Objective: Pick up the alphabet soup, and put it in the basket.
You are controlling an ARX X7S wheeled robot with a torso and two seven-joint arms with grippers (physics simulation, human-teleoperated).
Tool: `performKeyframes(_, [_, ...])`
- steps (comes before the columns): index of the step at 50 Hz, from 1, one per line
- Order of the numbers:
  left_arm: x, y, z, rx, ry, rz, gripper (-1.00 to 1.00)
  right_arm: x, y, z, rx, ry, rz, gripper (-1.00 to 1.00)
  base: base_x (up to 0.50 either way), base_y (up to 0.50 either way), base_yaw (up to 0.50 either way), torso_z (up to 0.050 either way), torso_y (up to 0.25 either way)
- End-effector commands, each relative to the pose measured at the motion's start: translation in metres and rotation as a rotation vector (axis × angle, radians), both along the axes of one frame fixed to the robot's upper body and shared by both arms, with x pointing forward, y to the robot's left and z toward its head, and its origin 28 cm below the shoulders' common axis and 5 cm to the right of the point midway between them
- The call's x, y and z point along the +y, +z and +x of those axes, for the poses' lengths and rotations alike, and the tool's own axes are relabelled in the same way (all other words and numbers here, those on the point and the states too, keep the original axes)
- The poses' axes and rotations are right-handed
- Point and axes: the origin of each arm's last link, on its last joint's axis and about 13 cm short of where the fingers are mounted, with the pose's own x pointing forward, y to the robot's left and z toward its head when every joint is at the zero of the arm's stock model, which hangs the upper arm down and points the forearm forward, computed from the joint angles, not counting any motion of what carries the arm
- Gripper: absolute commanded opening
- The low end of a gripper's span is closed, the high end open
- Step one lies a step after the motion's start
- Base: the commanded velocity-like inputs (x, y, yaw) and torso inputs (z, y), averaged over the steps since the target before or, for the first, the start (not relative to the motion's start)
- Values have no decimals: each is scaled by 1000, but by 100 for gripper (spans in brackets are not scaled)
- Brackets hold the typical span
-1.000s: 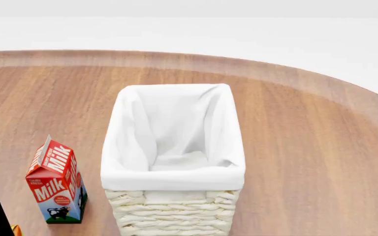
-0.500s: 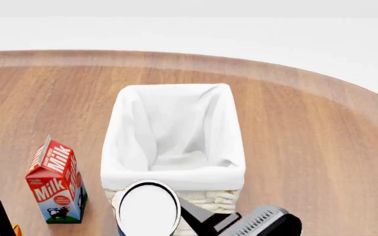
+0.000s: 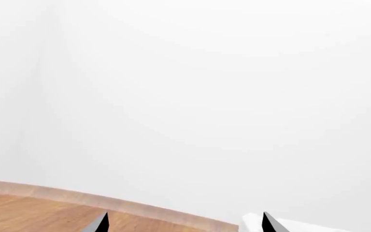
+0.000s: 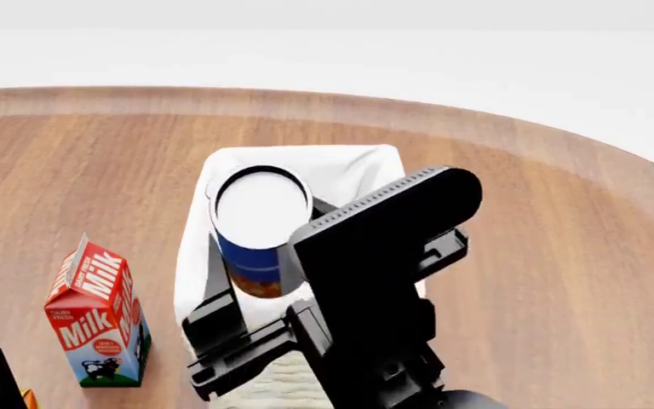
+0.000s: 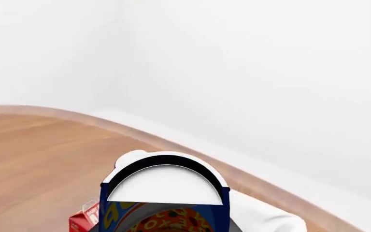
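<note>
Black, ribbed and blocky, right end effector (image 4: 261, 271) clamped on the alphabet soup (image 4: 258, 228), fingers pressed to either side of the can's blue label. Can carried upright, white lid facing the head camera, hanging over the basket (image 4: 356, 169) and, as far as can be judged from that view, above the near half of the cloth-lined opening and clear of the lining. Same can seen close in the right wrist view (image 5: 164, 205), lid and printed letters toward the camera, basket cloth (image 5: 263, 215) just behind it.

Step in hand, by the look of it: carry done or nearly so, placing about to start. Next move likely calls for bringing the can down inside the rim, keeping it centred between the cloth walls and upright, then parting the fingers once it sits low in the lining. Worth watching: whether the can truly sits over the opening or merely lines up with it in the head view cannot be told for certain.

Left end effector (image 3: 184, 223) idle, only two dark tips showing, spread apart and holding nothing, bench (image 3: 37, 208) edge below it. Milk carton (image 4: 96, 317) standing on the wooden bench (image 4: 554, 256) beside the basket, well clear of the drop.
</note>
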Motion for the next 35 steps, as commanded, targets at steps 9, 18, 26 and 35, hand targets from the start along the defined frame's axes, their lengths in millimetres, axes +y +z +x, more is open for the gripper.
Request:
performKeyframes(9, [0, 1, 0, -1, -3, 4, 100, 14, 52, 53, 40, -132, -62, -100, 0, 0, 0, 0, 1])
performKeyframes(18, [-1, 1, 0, 0, -7, 6, 100, 22, 64, 78, 97, -189, -87, -100, 0, 0, 0, 0, 0])
performKeyframes(26, [-2, 1, 0, -1, -10, 6, 100, 27, 69, 98, 164, -231, -81, -100, 0, 0, 0, 0, 1])
performKeyframes(35, [-2, 1, 0, -1, -15, 10, 100, 37, 72, 112, 255, -218, -59, -100, 0, 0, 0, 0, 0])
